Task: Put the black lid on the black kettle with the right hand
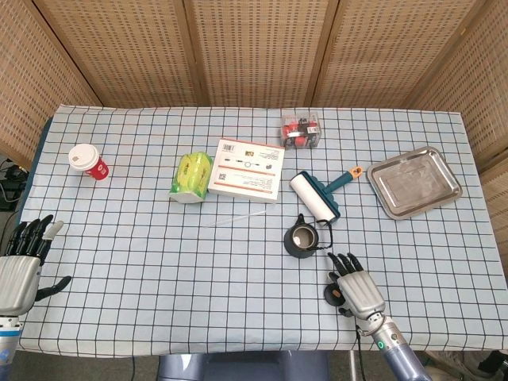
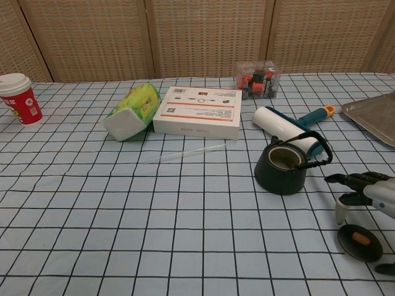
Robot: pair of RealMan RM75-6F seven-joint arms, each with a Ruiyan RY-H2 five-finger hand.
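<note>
Two hands on record. Right hand (image 1: 356,288): mine, fingers spread, holding nothing, down at the black lid (image 2: 358,242), which lies flat on the table (image 1: 143,238), near its front edge. Black kettle (image 1: 302,239): upright, uncovered, near the lid, beside the lint roller (image 1: 316,195). Left hand (image 1: 21,267): fingers apart, holding nothing, at the table's left edge.

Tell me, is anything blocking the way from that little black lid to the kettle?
Nothing visible does. The lid lies flat on the cloth by the right hand, and only bare tablecloth separates it from the open kettle.
</note>
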